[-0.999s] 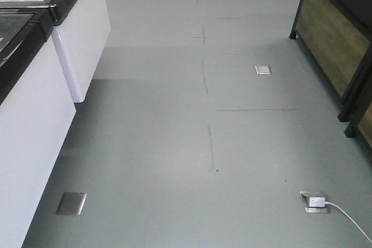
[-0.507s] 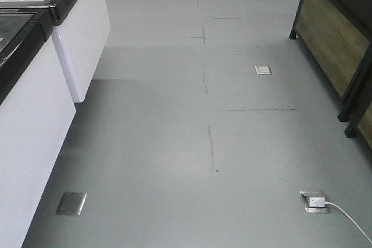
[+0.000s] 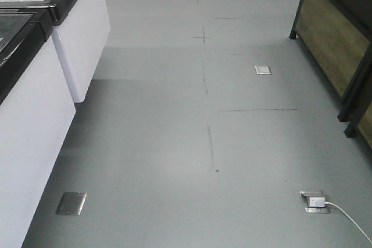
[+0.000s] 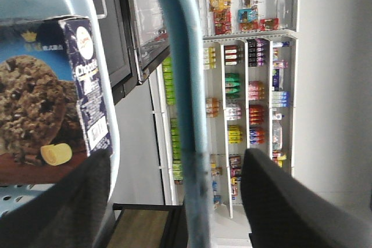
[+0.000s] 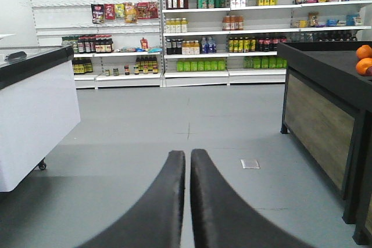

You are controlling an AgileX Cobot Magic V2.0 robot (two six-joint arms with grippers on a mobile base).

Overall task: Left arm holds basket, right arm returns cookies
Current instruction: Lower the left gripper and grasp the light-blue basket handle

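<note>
In the left wrist view the navy cookies (image 4: 52, 103) carton, with its chocolate cookie picture, lies inside the light blue basket (image 4: 108, 126) at the left. The basket's hoop handle (image 4: 183, 85) runs up between the two black fingers of my left gripper (image 4: 174, 158). Those fingers stand wide apart and neither visibly presses the handle. My right gripper (image 5: 188, 154) hangs over the grey floor, its fingers almost touching with nothing between them. Neither arm shows in the front view.
A white freezer cabinet (image 3: 35, 114) lines the left of the aisle and a dark wood-panelled stand (image 3: 337, 33) the right. A floor socket with a white plug and cable (image 3: 315, 201) sits low right. Stocked shelves (image 5: 203, 27) stand ahead; oranges (image 5: 364, 59) lie on the stand.
</note>
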